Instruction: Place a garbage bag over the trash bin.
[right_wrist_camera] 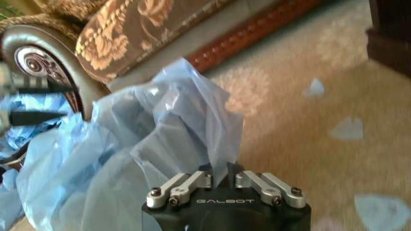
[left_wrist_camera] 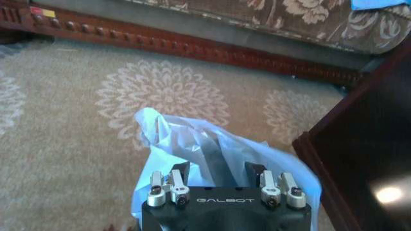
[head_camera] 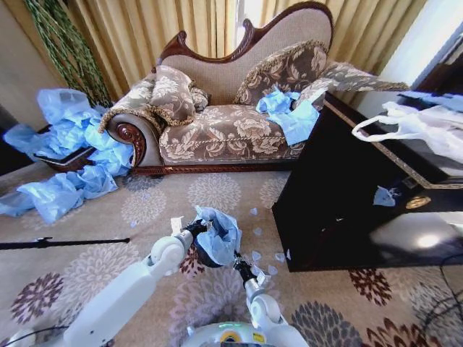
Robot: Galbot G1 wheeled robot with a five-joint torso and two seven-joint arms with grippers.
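Carpet with big flower medallions covers the floor, with a patterned sofa (head_camera: 239, 108) at the far side and a dark cabinet (head_camera: 340, 210) on the right. Most of the trash bin (head_camera: 206, 256) is hidden: one garbage bag (head_camera: 217, 231) is draped over it, so just a dark sliver shows near the middle of the carpet, between the two arms.

From the head camera the left gripper (head_camera: 194, 230) sits at the bag's left edge and the right gripper (head_camera: 237, 260) at its near right edge, but the fingers are too small to read there. The wrist cameras help: the left gripper (left_wrist_camera: 222, 171) has its fingers apart with bag plastic between them, while the right gripper (right_wrist_camera: 223, 174) is pinched tight on a fold of the bag (right_wrist_camera: 160, 139).

Heaps of blue bags (head_camera: 69, 155) lie far left (too tangled to count), plus more blue plastic (head_camera: 289, 116) on the sofa.
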